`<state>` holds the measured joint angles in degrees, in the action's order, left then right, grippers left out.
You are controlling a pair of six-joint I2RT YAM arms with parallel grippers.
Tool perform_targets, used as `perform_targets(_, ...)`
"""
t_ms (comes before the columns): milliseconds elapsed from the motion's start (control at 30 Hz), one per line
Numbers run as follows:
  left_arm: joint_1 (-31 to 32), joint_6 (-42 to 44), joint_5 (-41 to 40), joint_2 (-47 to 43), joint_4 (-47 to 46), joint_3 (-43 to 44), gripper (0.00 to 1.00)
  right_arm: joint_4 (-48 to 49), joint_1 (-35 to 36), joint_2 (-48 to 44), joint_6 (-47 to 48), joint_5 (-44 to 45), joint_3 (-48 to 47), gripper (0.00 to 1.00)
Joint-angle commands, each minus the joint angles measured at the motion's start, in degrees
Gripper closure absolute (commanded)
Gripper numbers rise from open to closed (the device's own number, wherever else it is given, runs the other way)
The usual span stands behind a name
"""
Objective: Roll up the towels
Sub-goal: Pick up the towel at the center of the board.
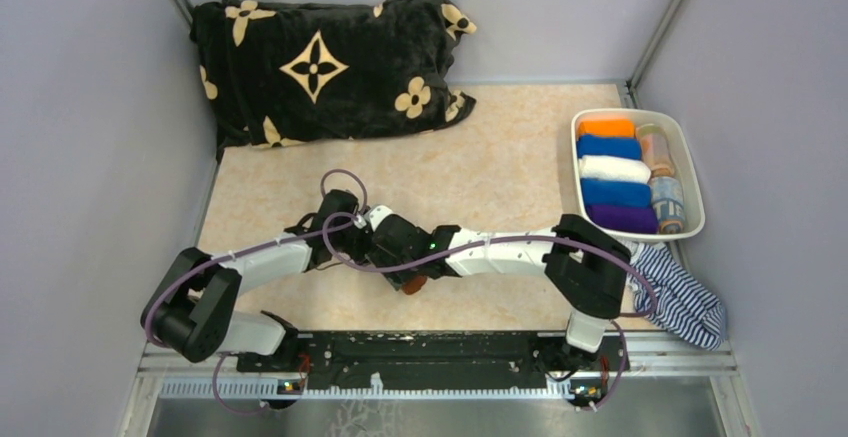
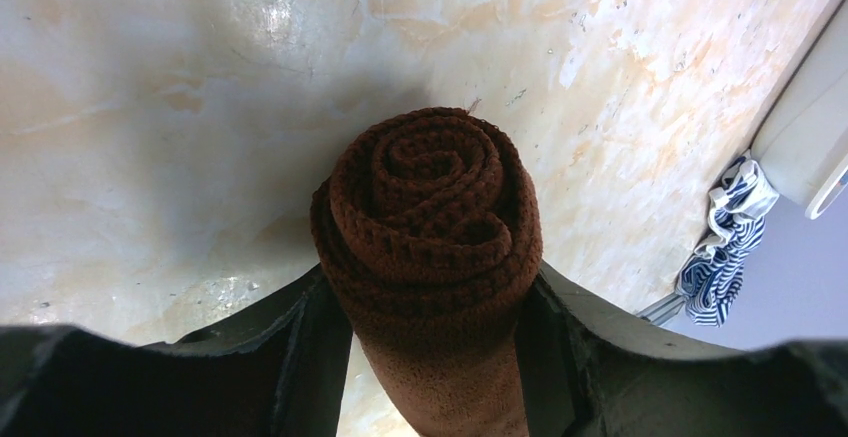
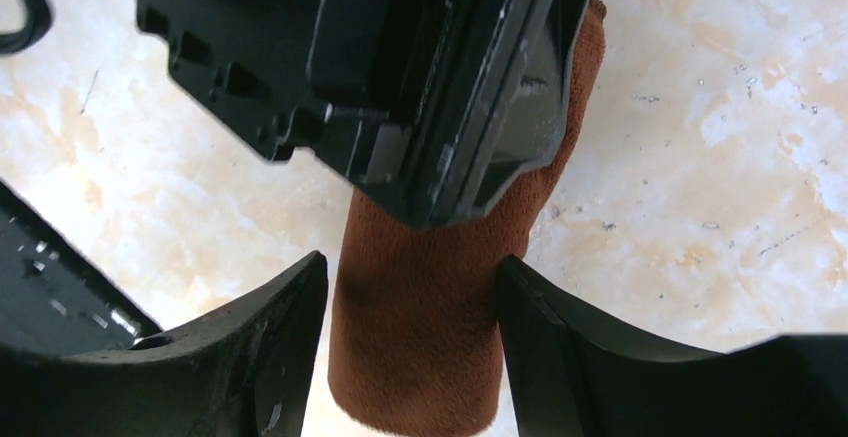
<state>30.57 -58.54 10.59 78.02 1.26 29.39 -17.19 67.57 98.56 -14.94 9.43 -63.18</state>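
**1. Brown roll** (image 2: 430, 207), qty 1. Located at approx. 6 o'clock of table (image 1: 500, 157), just beyond the arm bases. Whether it is rested on the surface can't be told.
- Top view: only a small brown end is seen, under the two wrists.
- L wrist cam only: the spiral end is shown.
- R wrist cam only: the long plain side is shown.

**2. L gripper** (image 2: 430, 302), qty 1. Clamped on brown roll, with both fingers pressed into its sides. Its black body is seen in R wrist cam at 12 o'clock, over the roll.

**3. R gripper** (image 3: 412, 287), qty 1. Fingers are set either side of the roll's other end. It is not pinched yet.

**4. Striped cloth** (image 1: 685, 302), qty 1. Crumpled at 4 o'clock, just near side of tray. Also caught in L wrist cam at 3 o'clock.

**5. Tray** (image 1: 690, 147), white, qty 1, at 2 o'clock. Contents were counted from top view only.
- Plain rolls (image 1: 613, 169), qty 5: 1 orange, 2 blue, 1 white, 1 purple, in one column.
- Printed rolls (image 1: 655, 149), qty 2, alongside at 3 o'clock.

**6. Black blanket** (image 1: 320, 67) w/ beige flowers, qty 1. Placed at 11 o'clock, against back wall.
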Motion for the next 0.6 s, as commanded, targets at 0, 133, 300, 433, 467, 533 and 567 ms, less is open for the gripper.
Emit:
perform_targets(0,1.1,0.2,-3.6,2.7,4.4,-0.9,0.39,1.7,0.8,3.7,-0.4,2.5,-3.5,0.39)
perform_targets(133,1.7,-0.3,-3.6,3.3,4.0,-0.8,0.38,0.7,0.8,7.1,-0.9,2.9,-4.1,0.39)
perform_targets(300,2.8,-0.9,-4.1,4.3,3.9,-0.1,0.36,-1.6,0.8,10.7,-2.2,5.1,-4.3,0.42)
perform_targets(433,3.7,-1.1,-4.1,5.4,3.2,0.2,0.34,-3.0,0.7,13.8,-2.6,5.8,-4.3,0.43)
perform_targets(467,3.8,-1.1,-4.0,5.6,3.0,0.2,0.34,-3.4,0.4,14.7,-2.8,5.6,-4.3,0.44)
perform_targets(533,4.0,-1.1,-3.9,6.0,2.6,0.2,0.33,-4.6,0.1,15.8,-3.0,6.3,-4.3,0.45)
perform_targets(567,4.0,-1.2,-3.9,6.1,2.5,0.3,0.32,-5.3,0.1,16.2,-3.0,6.8,-4.3,0.46)
